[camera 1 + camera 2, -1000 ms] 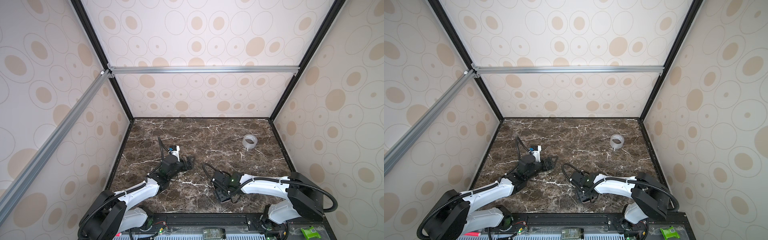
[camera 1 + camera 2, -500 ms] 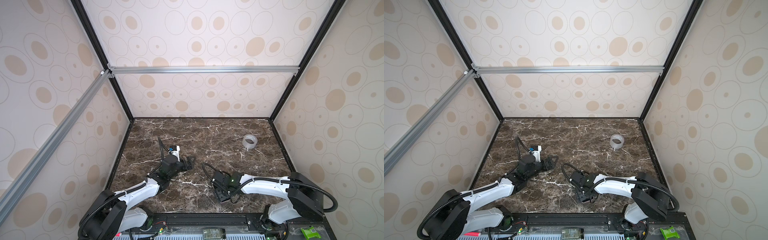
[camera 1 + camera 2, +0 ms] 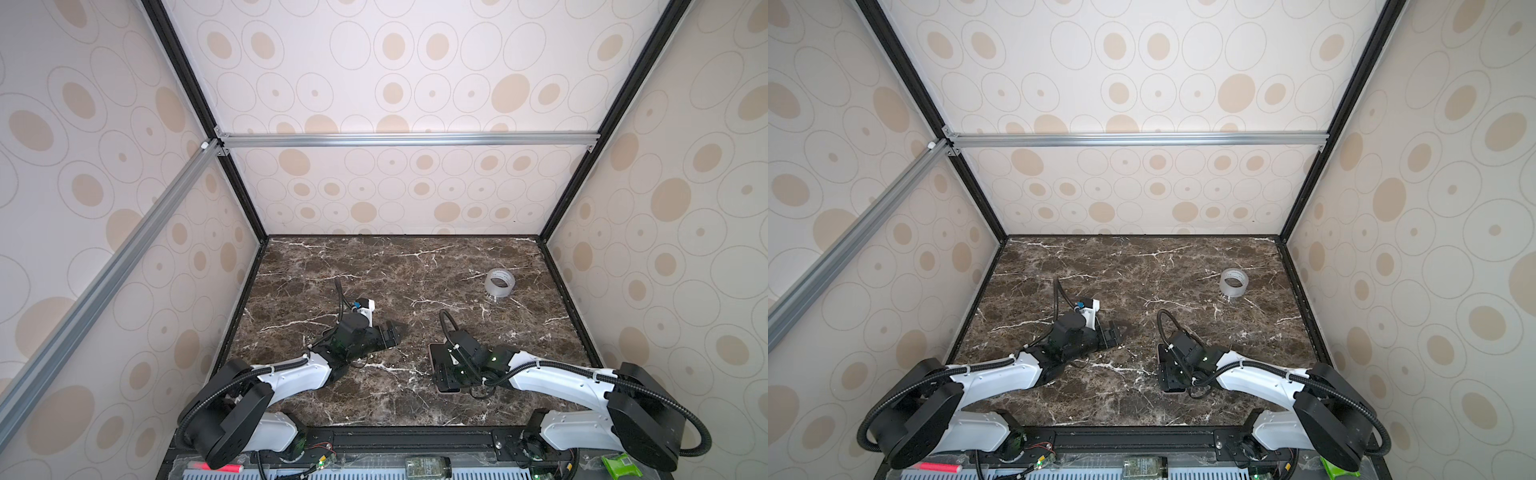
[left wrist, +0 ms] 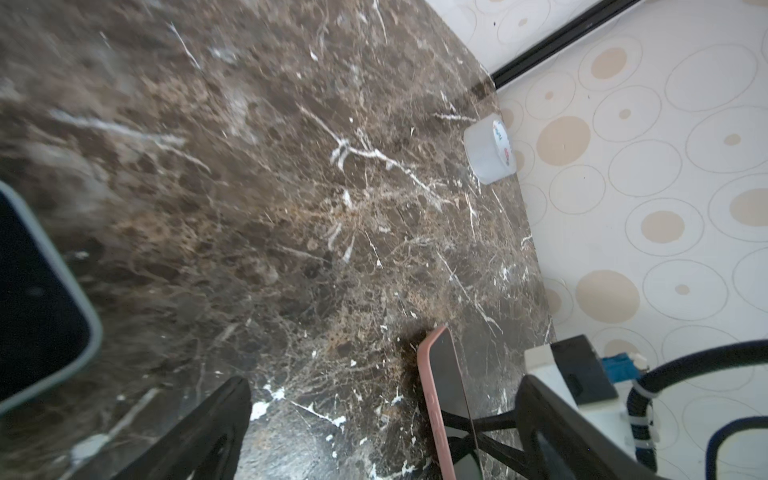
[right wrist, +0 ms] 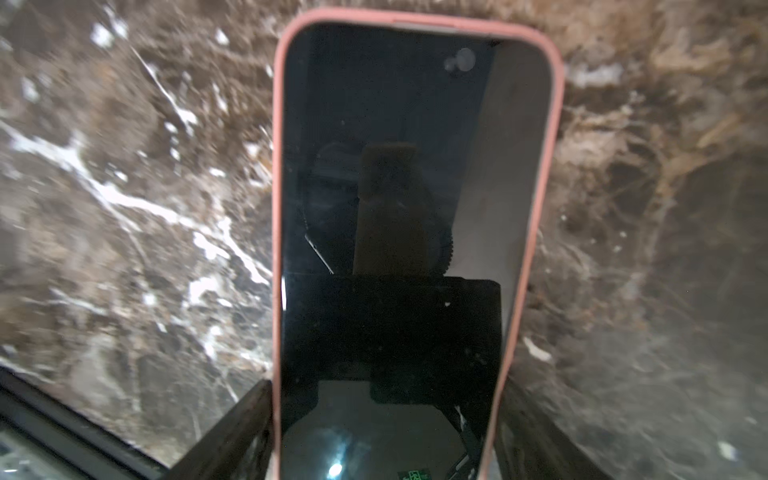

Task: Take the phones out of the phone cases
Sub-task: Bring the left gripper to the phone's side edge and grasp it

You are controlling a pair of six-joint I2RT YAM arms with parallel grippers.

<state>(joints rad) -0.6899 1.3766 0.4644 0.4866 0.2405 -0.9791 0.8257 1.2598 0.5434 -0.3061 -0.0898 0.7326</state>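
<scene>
Brown marble table (image 3: 374,266) with white veins, both arms low over it. On the left arm, the left gripper (image 3: 390,335) has its fingers (image 4: 208,432) spread wide. It holds nothing, and bare marble and the phone beyond the tips show in the gap. Close beside this gripper and outside the gap is a dark slab (image 4: 37,291) with a pale grey-green rim. Only one corner shows in the left wrist view, so can't tell what it is. Ahead of the left gripper's tips, near but apart, is the phone (image 5: 395,124). It is screen up with a dark, reflecting display, seated in the pink phone case (image 5: 276,166), not out yet. The rim wraps every visible edge. It sits low at the marble, can't tell if it rests fully flat. The right gripper (image 5: 386,399) is directly over one end of the phone, straddling its width. Both fingers (image 5: 237,436) look flush against the case's long sides, so it is pinching the phone case in a wide grip. In both top views the gripper body covers most of the phone. The tape roll (image 3: 499,283) is clear and lies flat with its hole up. It is beyond the right gripper toward the back wall, well apart and touching nothing.
</scene>
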